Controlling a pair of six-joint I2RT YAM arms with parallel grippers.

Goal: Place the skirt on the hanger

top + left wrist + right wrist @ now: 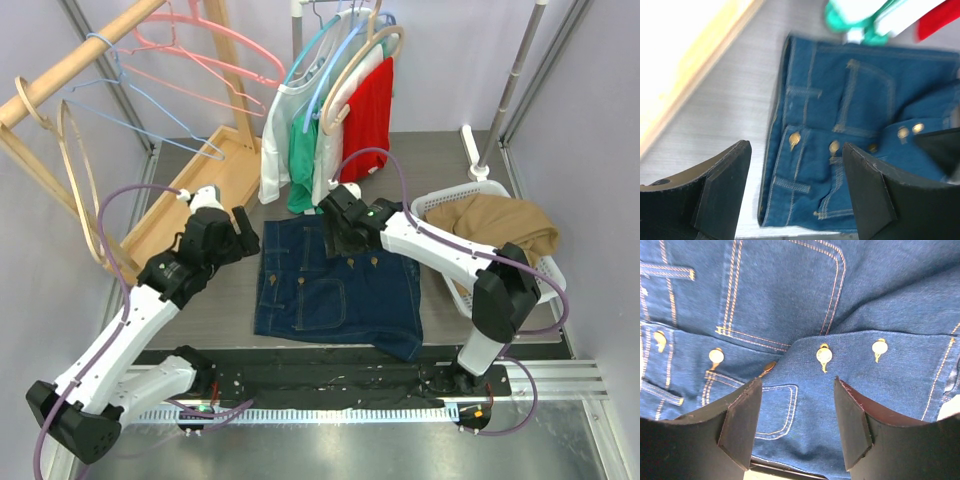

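A dark blue denim skirt with brass buttons lies spread flat on the grey table, in the middle between the two arms, its waistband toward the left. The left gripper is released, its black fingers spread with nothing between them, and it hangs just left of the skirt's far left corner. The right gripper is also released. Its fingers are parted above the buttoned front near the skirt's far edge, and I cannot tell whether they touch the cloth.

Pink and pale blue wire hangers hang on a slanted wooden rack at the far left, well apart from the skirt. White, green and red garments hang at the far centre. A white laundry basket holding brown cloth stands to the right.
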